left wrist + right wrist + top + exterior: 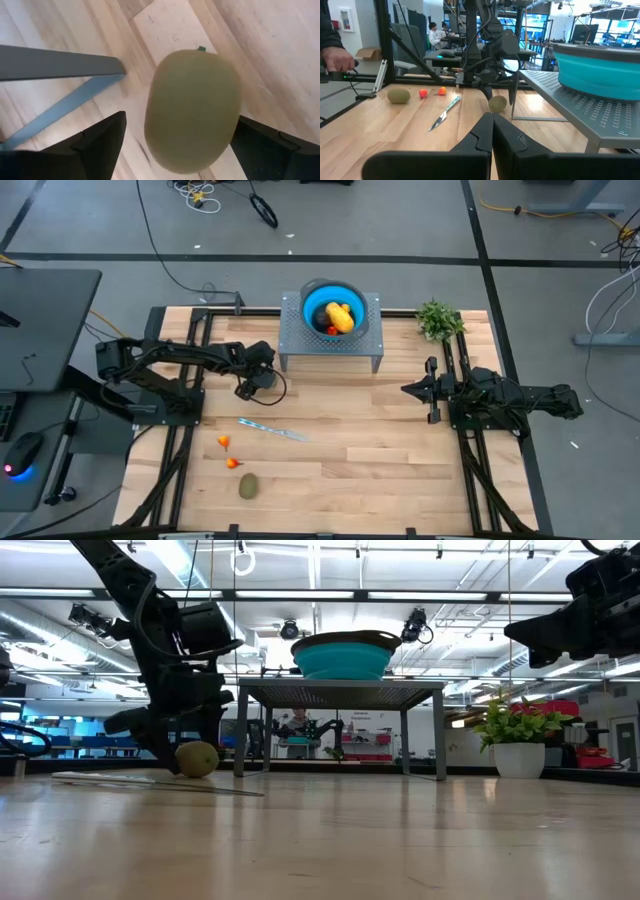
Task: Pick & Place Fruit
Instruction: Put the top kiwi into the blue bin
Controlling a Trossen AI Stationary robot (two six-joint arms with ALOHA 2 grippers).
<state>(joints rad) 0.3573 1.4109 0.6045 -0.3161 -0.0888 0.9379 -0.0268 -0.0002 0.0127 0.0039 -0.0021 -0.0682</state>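
Left gripper (247, 387): hung low over the bench (380, 470), near the left front leg of the grey stand (372, 330); fingers (100, 142) spread wide to either side of a kiwi (192, 107), apparently not yet touching it. Judged to be set for a pinch, or just past a release; which one cannot be told.
Kiwi at left gripper: lay on the bench beneath the gripper, seen in the low view just beside the arm's lower links. Dull olive-brown oval, matt skin, small dark stub at one end.
Second kiwi (247, 485): lay alone toward the front of the bench, well apart from both arms; same brown-green oval.
Small red-orange fruit (232, 463): two pieces lay between the second kiwi and the knife (272, 429), untouched.
Blue bowl (312, 302): stood on the stand, raised off the bench; probably the drop point, since it already held the long yellow-orange fruit (339, 316) and a red piece.
Right gripper (491, 127): waited at the bench's right side, fingers pressed together, holding nothing.
Potted plant (438, 319): stood at the back right, clear of the work.
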